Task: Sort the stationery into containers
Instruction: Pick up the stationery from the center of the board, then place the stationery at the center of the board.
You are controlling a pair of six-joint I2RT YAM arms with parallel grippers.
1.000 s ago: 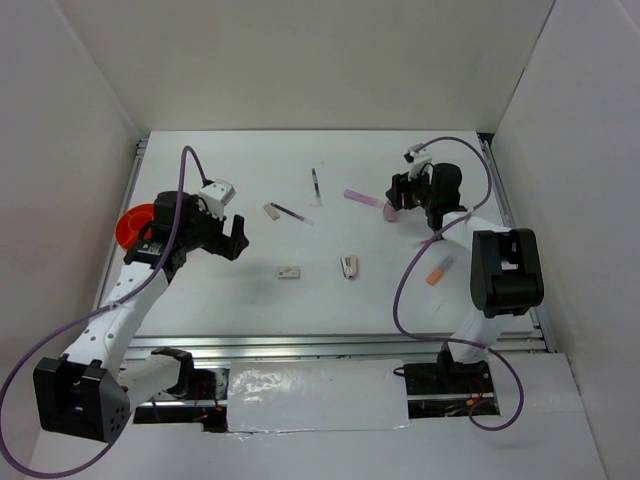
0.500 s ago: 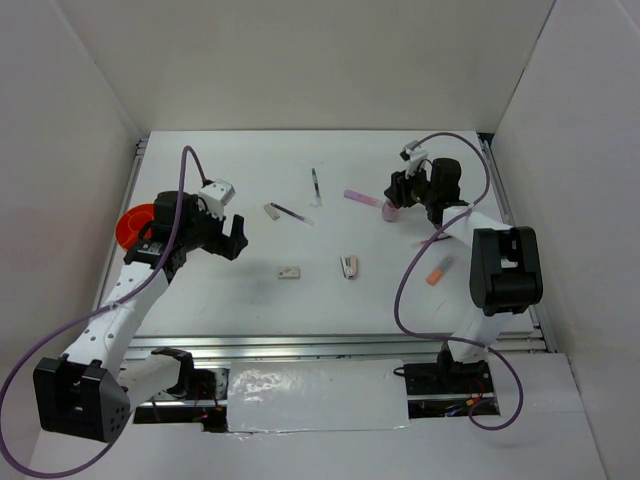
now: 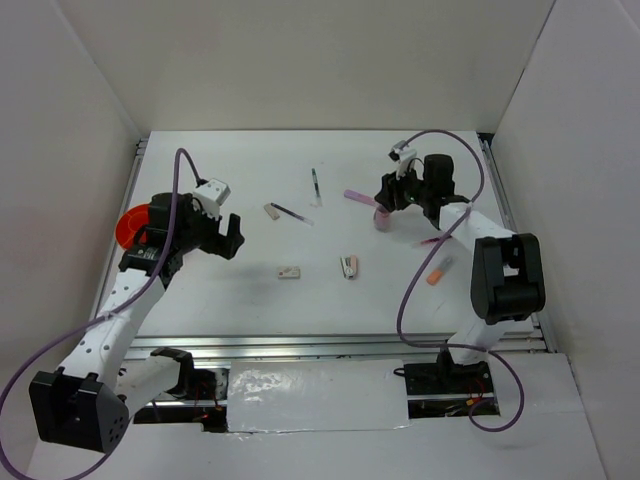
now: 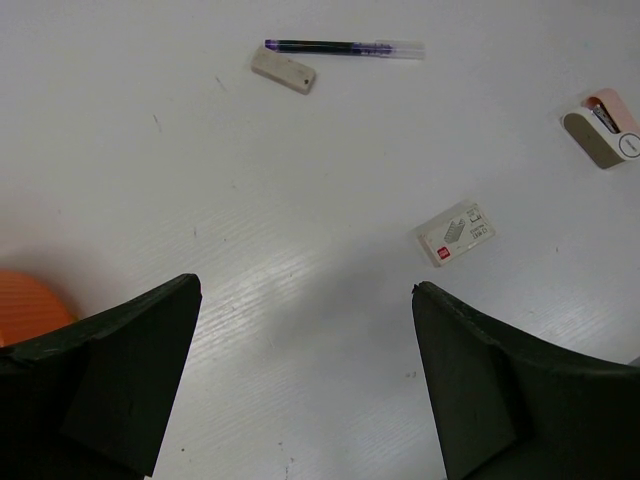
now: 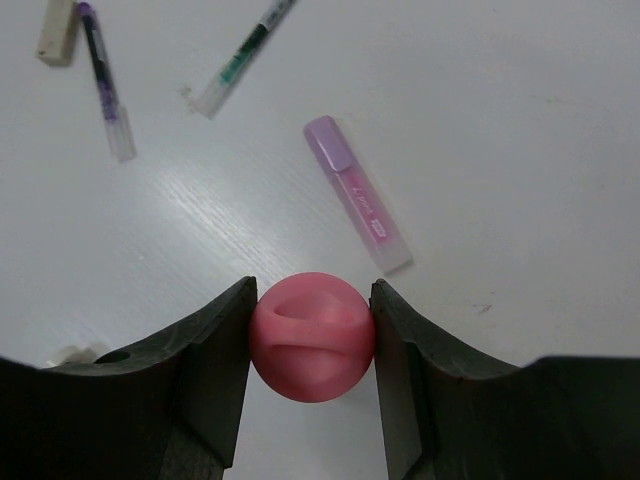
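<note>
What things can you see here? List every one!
tub: one, orange-red, left edge of the table
pink cylinder: one, pink, far right, in the right hand
highlighter: one, lilac, near the pink cylinder
dark pen: one, dark, far middle
purple pen: one, clear and purple, left of the dark pen
eraser: one, whitish, beside the purple pen
small box: one, white with red, middle
beige block: one, beige and pink, right of the small box
orange bit: one, orange, near right
red pen: one, red, right, partly under the right arm
left hand: one, black, open, empty
right hand: one, black, shut on the pink cylinder
</note>
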